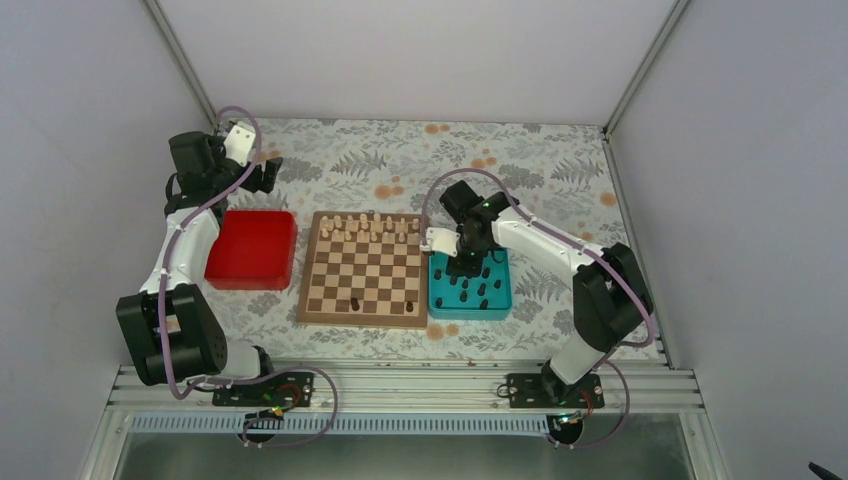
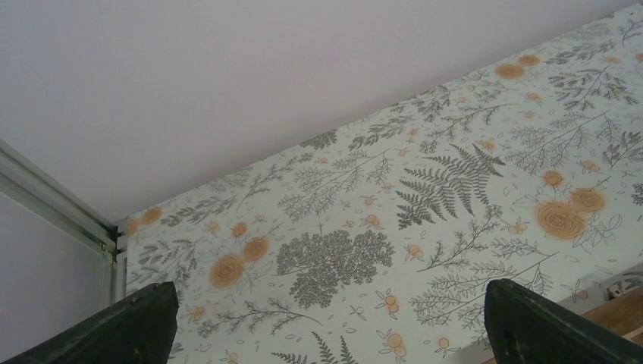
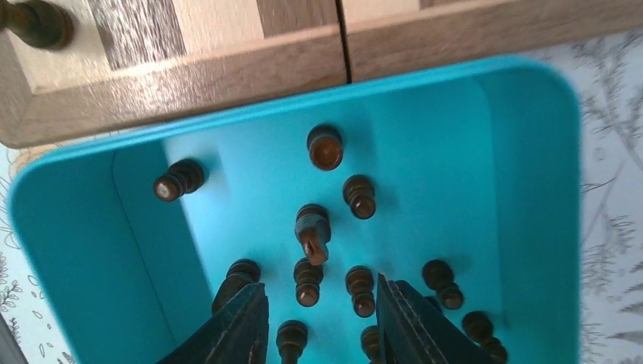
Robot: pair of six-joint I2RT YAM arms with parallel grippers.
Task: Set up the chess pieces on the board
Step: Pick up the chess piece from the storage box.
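The wooden chessboard (image 1: 364, 268) lies mid-table with cream pieces along its far rows and two dark pieces (image 1: 352, 300) near its front. Several dark chess pieces (image 3: 313, 231) stand in the teal tray (image 1: 470, 285) to the board's right. My right gripper (image 3: 318, 299) hangs open just above the tray, jaws either side of two dark pieces, holding nothing; it shows in the top view (image 1: 458, 262). The board's edge (image 3: 189, 72) lies past the tray. My left gripper (image 2: 326, 318) is open and empty, raised at the far left (image 1: 265, 172).
A red tray (image 1: 252, 248) sits left of the board. The floral tablecloth (image 2: 425, 189) covers the table. Grey walls close in the back and both sides. A metal rail runs along the near edge.
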